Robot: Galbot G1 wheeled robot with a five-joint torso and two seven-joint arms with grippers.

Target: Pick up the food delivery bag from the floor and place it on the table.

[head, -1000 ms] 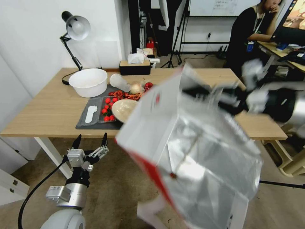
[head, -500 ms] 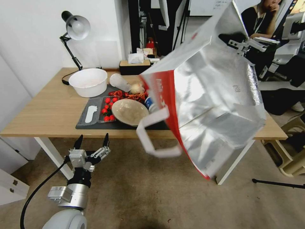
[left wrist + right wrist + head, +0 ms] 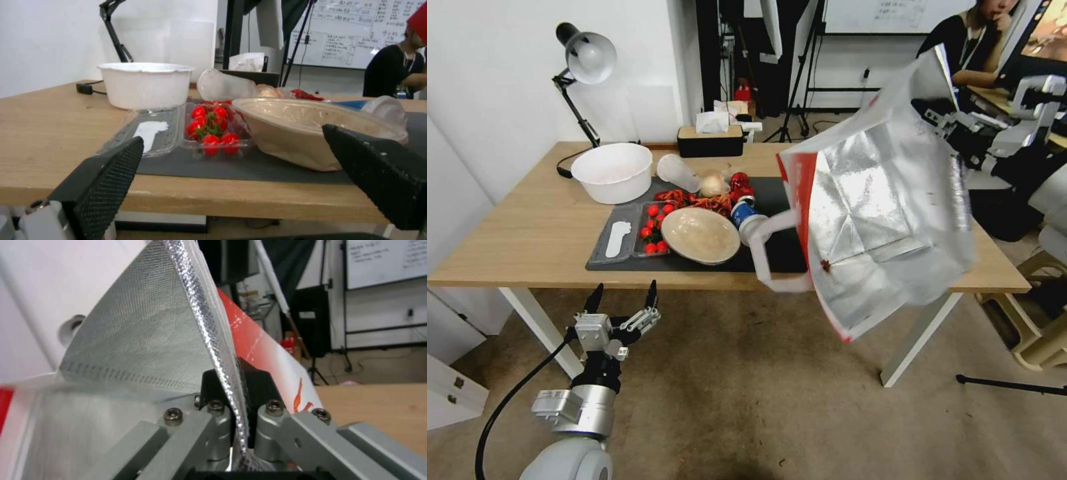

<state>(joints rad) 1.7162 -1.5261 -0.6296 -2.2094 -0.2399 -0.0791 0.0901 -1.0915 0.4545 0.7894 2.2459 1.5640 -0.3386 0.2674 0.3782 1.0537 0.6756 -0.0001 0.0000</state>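
Above table (image 3: pixel 527 233), tilted foil-lined food delivery bag (image 3: pixel 887 213), red side

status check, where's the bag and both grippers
Right gripper shut on food delivery bag rim, bag airborne and tilted over table right end. Left gripper open, low before table edge. Bowl and bottle close beside bag.

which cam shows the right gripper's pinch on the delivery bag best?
Right wrist view: the right gripper is shut on the food delivery bag at its foil edge, close up. Head view shows the whole bag hanging over the table's right end, the pinch small.
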